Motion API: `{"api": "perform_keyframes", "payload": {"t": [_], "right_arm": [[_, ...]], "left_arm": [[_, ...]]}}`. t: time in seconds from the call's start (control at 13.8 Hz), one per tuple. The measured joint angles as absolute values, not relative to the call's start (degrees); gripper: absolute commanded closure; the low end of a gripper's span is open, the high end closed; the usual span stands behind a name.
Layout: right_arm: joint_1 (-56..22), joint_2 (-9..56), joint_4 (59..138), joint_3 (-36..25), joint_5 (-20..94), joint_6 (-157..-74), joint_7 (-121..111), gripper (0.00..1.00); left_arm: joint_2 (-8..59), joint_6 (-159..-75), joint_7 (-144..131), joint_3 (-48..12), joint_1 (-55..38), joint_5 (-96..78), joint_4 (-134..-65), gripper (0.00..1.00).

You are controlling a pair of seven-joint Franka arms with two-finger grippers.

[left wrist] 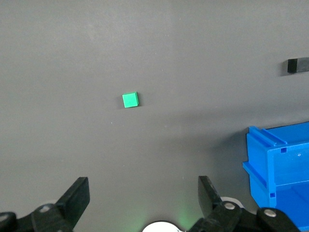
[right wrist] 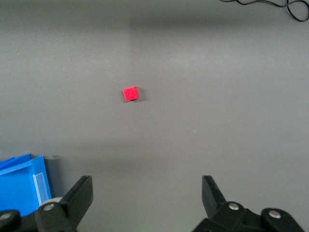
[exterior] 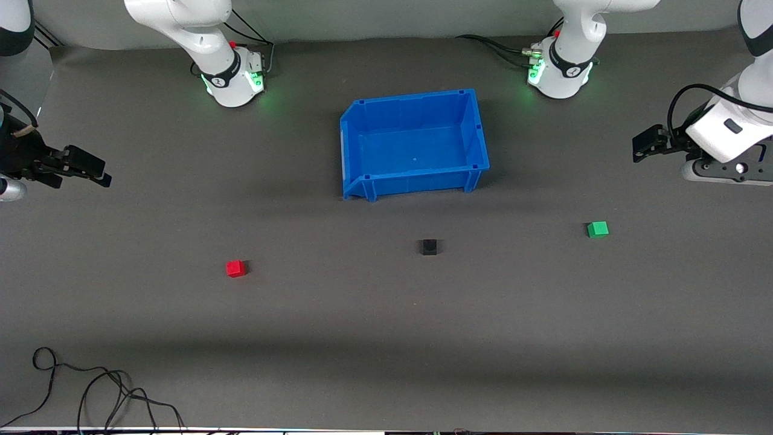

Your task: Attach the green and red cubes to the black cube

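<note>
Three small matte cubes (exterior: 429,246) sit apart on dark felt-like table (exterior: 386,338).

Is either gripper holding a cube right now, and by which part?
Nothing is held. The left gripper and right gripper are both open, jaws empty.

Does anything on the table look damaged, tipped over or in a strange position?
Nothing stands out. The small red cube, matte black cube and green cube sit flat and apart; the blue plastic bin stands upright.
</note>
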State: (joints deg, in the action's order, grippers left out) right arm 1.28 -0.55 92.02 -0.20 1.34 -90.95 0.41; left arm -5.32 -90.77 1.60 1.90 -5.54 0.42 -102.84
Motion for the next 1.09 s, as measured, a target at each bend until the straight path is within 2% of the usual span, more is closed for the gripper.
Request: {"api": "perform_keyframes", "payload": {"t": [0.87,1.09], "right_arm": [[1.28,-0.44,92.03,-0.11,1.35,-91.02,0.83,0.00],[1.28,0.90,91.04,-0.05,1.51,-91.24,15.03,0.00]], "left_arm": [[-5.31,-90.31,1.80,2.81,-3.63,0.57,-102.92,0.00],[-5.10,-90.36,1.90,2.91,-3.28,0.57,-102.95,0.00]]}}
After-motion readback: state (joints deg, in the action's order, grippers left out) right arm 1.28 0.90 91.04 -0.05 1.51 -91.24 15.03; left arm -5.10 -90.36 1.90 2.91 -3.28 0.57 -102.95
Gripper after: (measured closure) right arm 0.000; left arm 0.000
